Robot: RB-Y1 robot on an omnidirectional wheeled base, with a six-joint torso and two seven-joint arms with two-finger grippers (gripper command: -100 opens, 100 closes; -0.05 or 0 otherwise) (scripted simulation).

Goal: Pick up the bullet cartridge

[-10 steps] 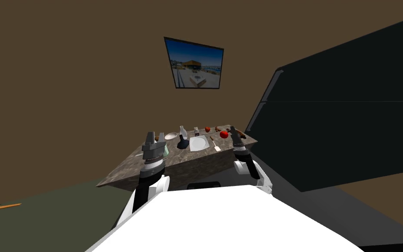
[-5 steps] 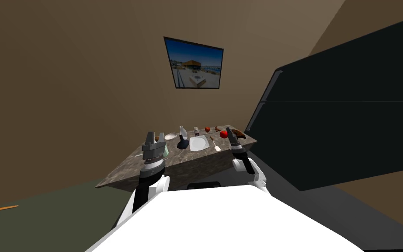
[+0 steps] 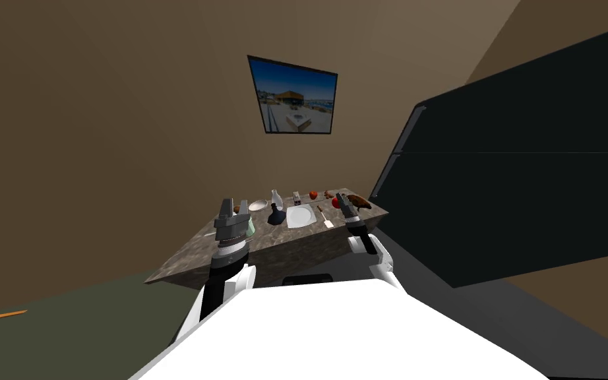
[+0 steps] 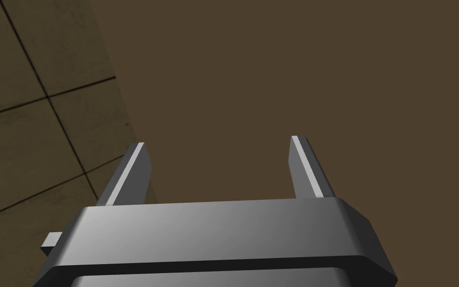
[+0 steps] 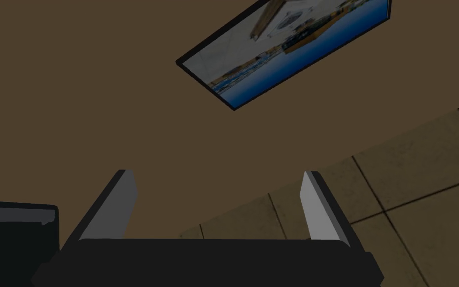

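We are approaching: right pincer, blades apart, hovers over the marbled table beside a red fruit; left pincer likewise open. Next we should tilt down and find the cartridge, which we cannot pick out.

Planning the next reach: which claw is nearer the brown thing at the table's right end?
Right. The right claw hovers just beside the brown thing; the left claw is well away, over the table's left side.
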